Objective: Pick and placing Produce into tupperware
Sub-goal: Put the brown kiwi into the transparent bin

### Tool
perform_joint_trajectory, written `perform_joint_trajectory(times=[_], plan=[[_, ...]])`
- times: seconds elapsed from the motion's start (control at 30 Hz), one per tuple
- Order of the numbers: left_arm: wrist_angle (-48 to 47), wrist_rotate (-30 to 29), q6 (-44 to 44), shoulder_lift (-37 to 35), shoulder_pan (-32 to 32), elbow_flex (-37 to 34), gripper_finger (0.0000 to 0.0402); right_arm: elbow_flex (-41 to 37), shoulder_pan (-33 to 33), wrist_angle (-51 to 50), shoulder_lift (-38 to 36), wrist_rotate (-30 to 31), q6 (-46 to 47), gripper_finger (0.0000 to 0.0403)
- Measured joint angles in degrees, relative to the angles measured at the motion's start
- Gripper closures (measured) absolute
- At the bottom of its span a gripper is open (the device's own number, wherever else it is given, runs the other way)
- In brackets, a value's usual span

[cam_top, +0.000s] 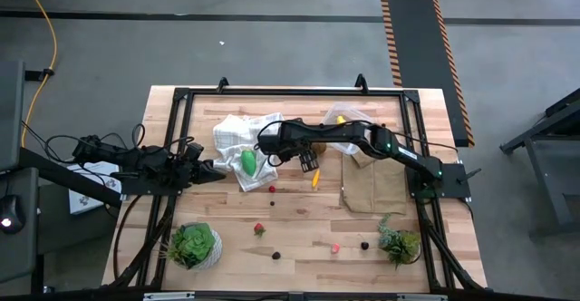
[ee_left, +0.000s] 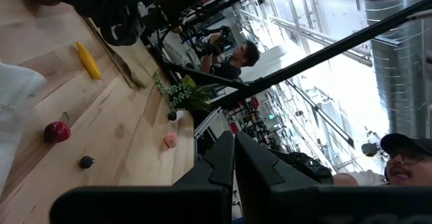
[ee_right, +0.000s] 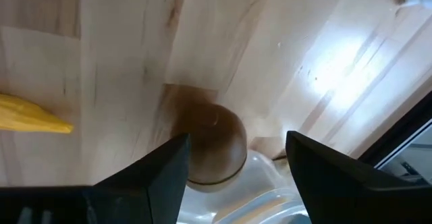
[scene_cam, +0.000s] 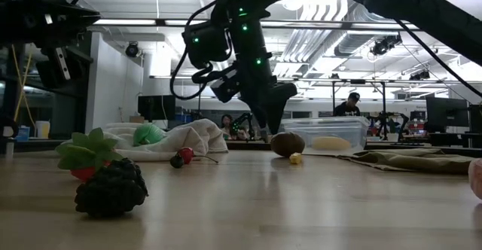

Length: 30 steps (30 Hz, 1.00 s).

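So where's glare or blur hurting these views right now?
Right wrist view: a bright ceiling-light reflection on the table beside the kiwi. Low view: backlit arms go silhouette, the near dark berry is soft. Left wrist view: blown-out background.

left gripper in front, its 2 dark fingers pressed together, tips over the wooden table. on the boards: a small orange-yellow piece, a red berry with a stem beside the white cloth, a dark berry, and a pink bit near the edge. a leafy potted plant sits by the brown cloth. beyond, a person in dark clothes works; another person in a cap shows at the frame's edge.
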Motion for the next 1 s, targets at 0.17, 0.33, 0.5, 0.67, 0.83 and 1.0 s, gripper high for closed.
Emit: perform_joint_trajectory(times=[0.17, 0.33, 0.5, 0.67, 0.83, 1.0], plan=[[0.0, 0.0, 0.0, 0.0, 0.0, 0.0, 0.0399, 0.0, -0.1, -1.6, 1.2, -1.2, 1.0, 0.0166], [0.0, 0.0, 0.0, 0.0, 0.0, 0.0, 0.0399, 0.0, 0.0, -1.6, 1.6, -1.2, 1.0, 0.0166], [0.0, 0.0, 0.0, 0.0, 0.0, 0.0, 0.0399, 0.0, 0.0, -1.6, 2.5, -1.2, 1.9, 0.0166], [0.0, 0.0, 0.0, 0.0, 0.0, 0.0, 0.0399, -0.1, 0.0, -1.6, 3.1, -1.2, 2.0, 0.0166], [0.0, 0.0, 0.0, 0.0, 0.0, 0.0, 0.0399, -0.1, -0.2, -1.6, 3.1, -1.2, 2.4, 0.0166], [0.0, 0.0, 0.0, 0.0, 0.0, 0.0, 0.0399, -1.2, -0.5, -1.6, 3.1, -1.1, 2.5, 0.0166]])
